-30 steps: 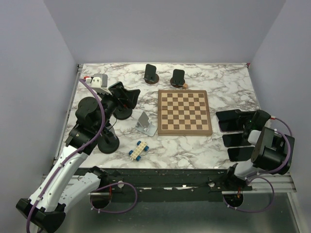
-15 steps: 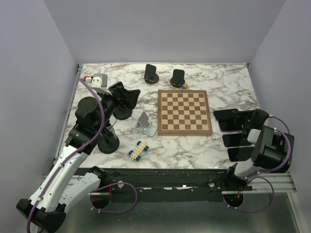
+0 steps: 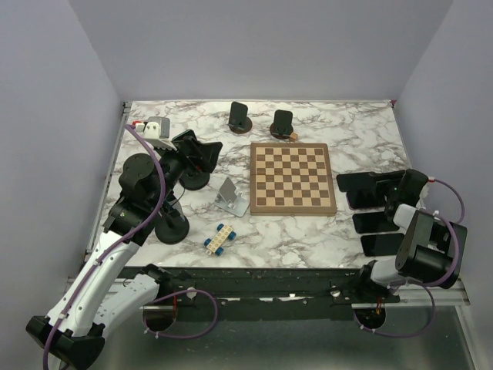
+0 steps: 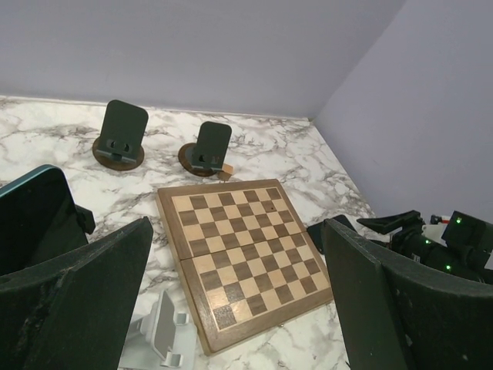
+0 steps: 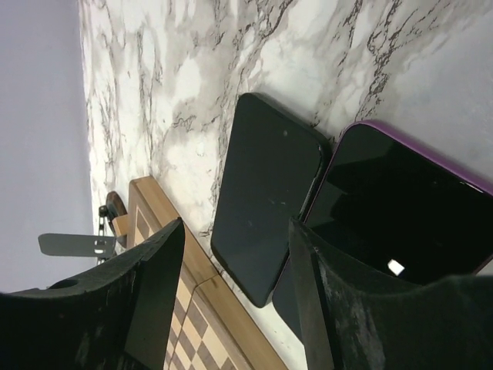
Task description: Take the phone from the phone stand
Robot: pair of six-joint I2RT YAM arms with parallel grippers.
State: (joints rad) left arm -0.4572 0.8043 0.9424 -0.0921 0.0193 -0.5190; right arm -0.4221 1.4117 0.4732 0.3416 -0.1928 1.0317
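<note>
Left wrist view has the left hand (image 4: 239, 266) spread wide with nothing between its fingers. The teal-edged phone (image 4: 31, 220) stands upright just left of it, on the left side of the chessboard (image 4: 243, 250). Over on the right, the right hand (image 5: 235, 254) is spread too, hovering above a black phone (image 5: 266, 193) and a purple phone (image 5: 400, 208) lying flat side by side on the table (image 5: 192, 69).

Four flat phones (image 3: 354, 191) (image 3: 370, 223) (image 3: 379, 244), one chessboard (image 3: 293, 178)

We see a smooth white grey-veined marble-look table top (image 3: 362, 131) under a brown wooden chessboard (image 3: 293, 179) with a satin finish. Right of the chessboard lies a glossy black glass-faced phone (image 5: 266, 196). Left of it are a matt silver metal stand (image 3: 230, 195) and a glossy dark teal-rimmed phone (image 4: 31, 216).
</note>
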